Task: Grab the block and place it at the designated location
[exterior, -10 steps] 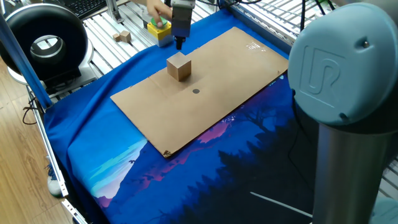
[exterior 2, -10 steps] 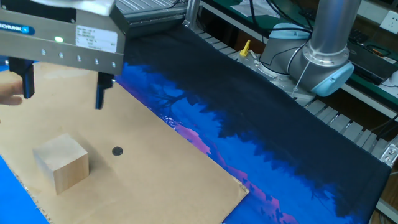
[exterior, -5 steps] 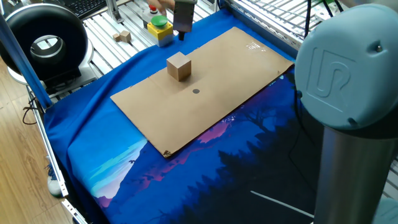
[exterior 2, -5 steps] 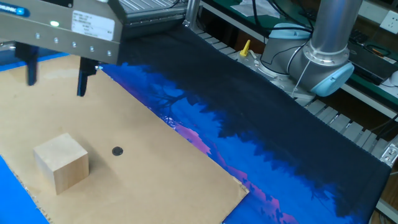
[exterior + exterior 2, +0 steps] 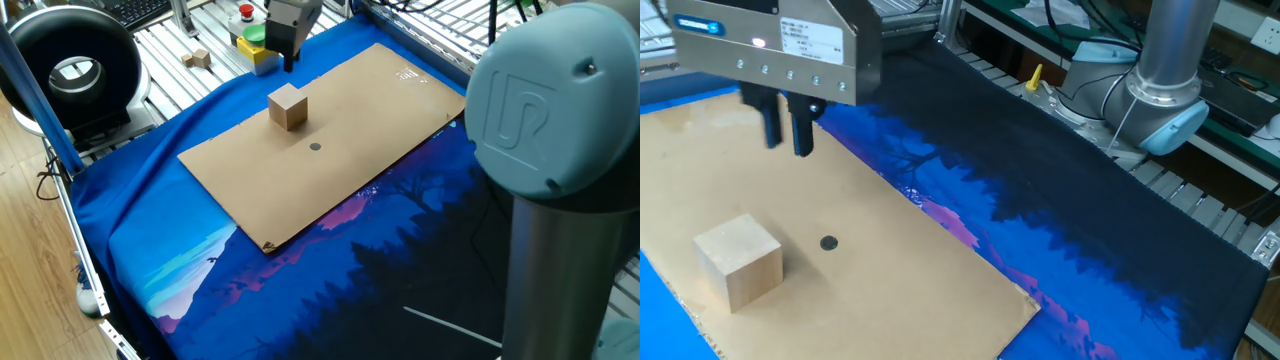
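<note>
So I've got the tool [image 5: 786, 140] hovering empty above the cardboard sheet [image 5: 380, 110] behind the block [image 5: 288, 107], fingers only a narrow gap apart, while the block sits flat just beside the dot [image 5: 315, 147], probably lining up for a grab.

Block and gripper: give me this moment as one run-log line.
block: on cardboard sheet, ungrasped | gripper: raised, off to one side of block, empty, fingers near together | dot: uncovered, beside block | phase: pre-grasp

Bright, even light — soft shadows, sharp focus throughout.
</note>
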Robot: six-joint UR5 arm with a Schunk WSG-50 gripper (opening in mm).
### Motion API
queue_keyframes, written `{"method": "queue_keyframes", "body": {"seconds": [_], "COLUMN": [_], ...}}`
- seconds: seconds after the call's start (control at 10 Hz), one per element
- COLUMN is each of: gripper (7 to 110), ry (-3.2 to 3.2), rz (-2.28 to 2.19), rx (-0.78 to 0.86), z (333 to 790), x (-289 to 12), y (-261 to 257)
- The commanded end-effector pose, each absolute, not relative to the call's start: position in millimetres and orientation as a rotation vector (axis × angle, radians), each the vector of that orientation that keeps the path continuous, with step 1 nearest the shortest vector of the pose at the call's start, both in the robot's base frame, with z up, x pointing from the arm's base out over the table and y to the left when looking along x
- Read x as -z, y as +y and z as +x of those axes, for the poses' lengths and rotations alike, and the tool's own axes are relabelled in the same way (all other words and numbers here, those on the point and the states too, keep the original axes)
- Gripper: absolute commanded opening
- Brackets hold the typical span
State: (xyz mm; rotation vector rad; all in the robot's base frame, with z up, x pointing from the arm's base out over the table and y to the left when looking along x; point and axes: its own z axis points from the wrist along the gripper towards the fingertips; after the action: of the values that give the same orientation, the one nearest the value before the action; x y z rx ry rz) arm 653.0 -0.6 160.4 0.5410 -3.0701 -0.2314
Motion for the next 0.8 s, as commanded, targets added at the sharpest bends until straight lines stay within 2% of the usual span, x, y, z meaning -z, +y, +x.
{"method": "queue_keyframes", "body": {"seconds": [0.0, 0.1, 0.2, 0.5, 0.6, 0.7], "gripper": [7, 7, 44, 44, 66, 66], "ry": [-3.057, -3.043, -3.038, -3.127, -3.130, -3.126], "rz": [0.180, 0.095, 0.031, 0.038, -0.001, -0.018], "rx": [0.210, 0.146, 0.108, 0.124, 0.107, 0.073], "z": [645, 643, 646, 679, 681, 681], "x": [-160, -156, -150, -127, -124, -120], "y": [-6, -16, -24, -20, -24, -29]}}
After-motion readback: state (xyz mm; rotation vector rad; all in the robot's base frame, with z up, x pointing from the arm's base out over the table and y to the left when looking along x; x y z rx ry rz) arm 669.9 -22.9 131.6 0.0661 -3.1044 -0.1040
